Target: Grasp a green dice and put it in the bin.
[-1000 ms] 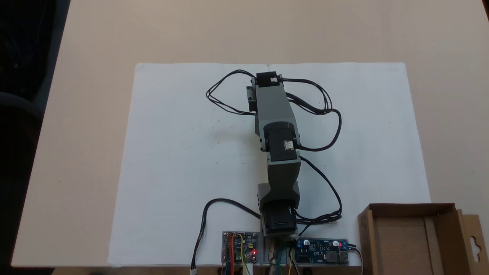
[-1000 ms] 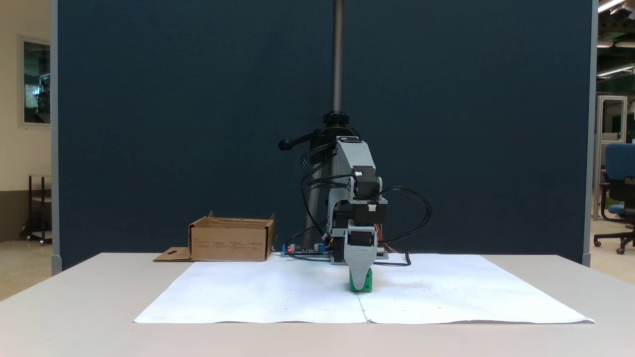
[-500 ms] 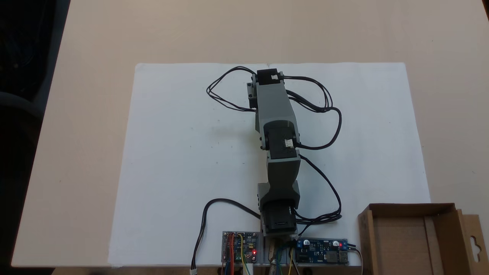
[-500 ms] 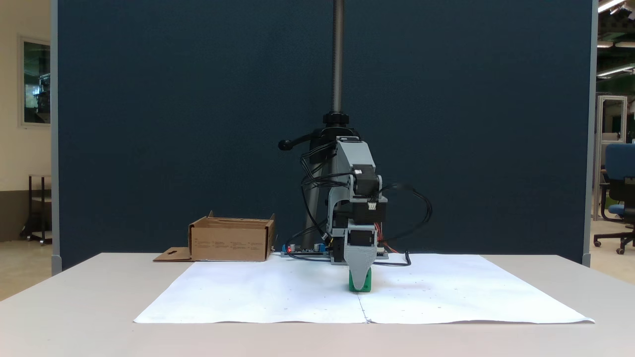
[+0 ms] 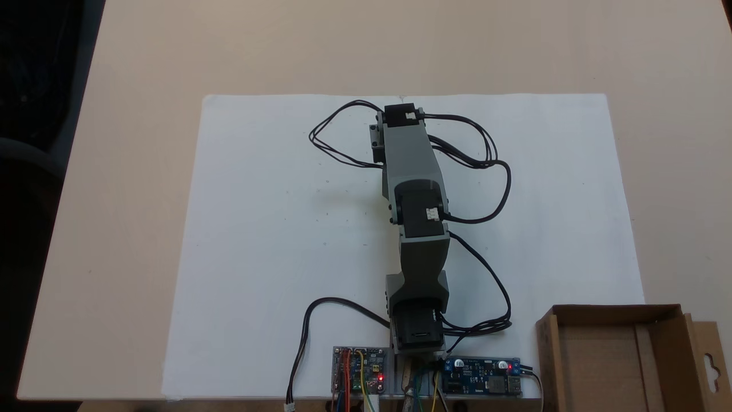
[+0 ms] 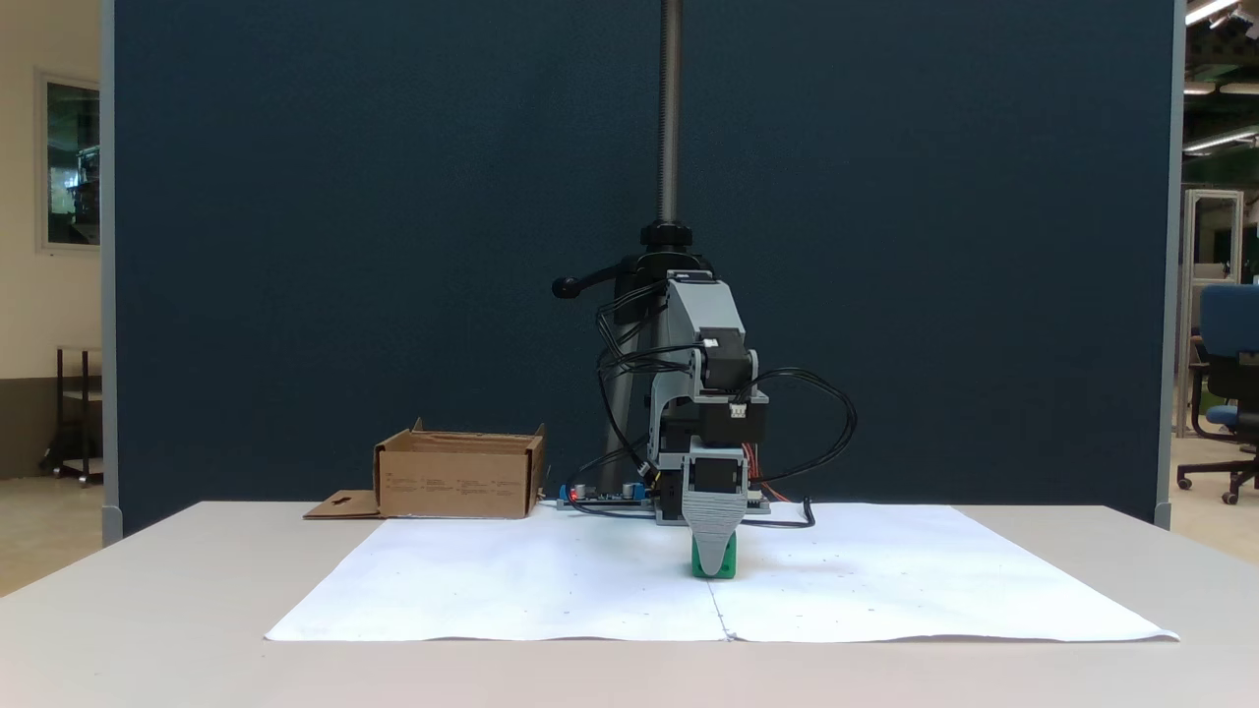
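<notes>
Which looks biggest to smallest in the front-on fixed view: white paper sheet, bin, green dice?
1. White paper sheet, by far the widest.
2. Bin; it sits farther back, so it likely looks smaller than it is.
3. Green dice, partly hidden behind the gripper.

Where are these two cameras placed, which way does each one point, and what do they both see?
A fixed view sits above and looks straight down on the table: the arm stretches from its base at the picture's bottom out over the white paper.
A fixed view sits low at the table's far edge, facing the arm head-on: the gripper is down at the green dice.
Both show the arm, the paper, the circuit boards and the bin, lower right from above, left from the front.
</notes>
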Available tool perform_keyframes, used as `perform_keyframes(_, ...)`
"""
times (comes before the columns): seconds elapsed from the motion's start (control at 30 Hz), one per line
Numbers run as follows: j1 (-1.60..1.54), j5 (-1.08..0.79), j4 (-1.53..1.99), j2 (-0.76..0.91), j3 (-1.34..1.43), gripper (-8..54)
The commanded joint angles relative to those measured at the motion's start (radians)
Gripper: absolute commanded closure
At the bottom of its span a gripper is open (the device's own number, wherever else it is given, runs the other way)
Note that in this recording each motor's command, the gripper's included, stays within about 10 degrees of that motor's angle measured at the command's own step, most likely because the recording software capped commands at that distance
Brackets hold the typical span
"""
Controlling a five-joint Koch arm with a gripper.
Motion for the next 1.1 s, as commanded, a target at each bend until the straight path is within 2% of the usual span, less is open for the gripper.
perform_keyframes(0.0,-0.008,0.043,0.009,0.008,-0.037,18.5)
perform_keyframes(0.27,-0.011,0.044,0.006,-0.012,-0.048,18.5)
perform_keyframes(0.3,-0.011,0.044,0.008,-0.015,-0.048,20.4)
perform_keyframes(0.37,-0.012,0.046,0.009,-0.017,-0.048,30.1)
perform_keyframes(0.43,-0.009,0.046,0.008,-0.012,-0.046,33.7)
perform_keyframes(0.73,0.066,0.043,-0.041,0.037,-0.049,33.7)
perform_keyframes(1.07,0.439,0.009,-0.155,0.152,-0.215,33.7)
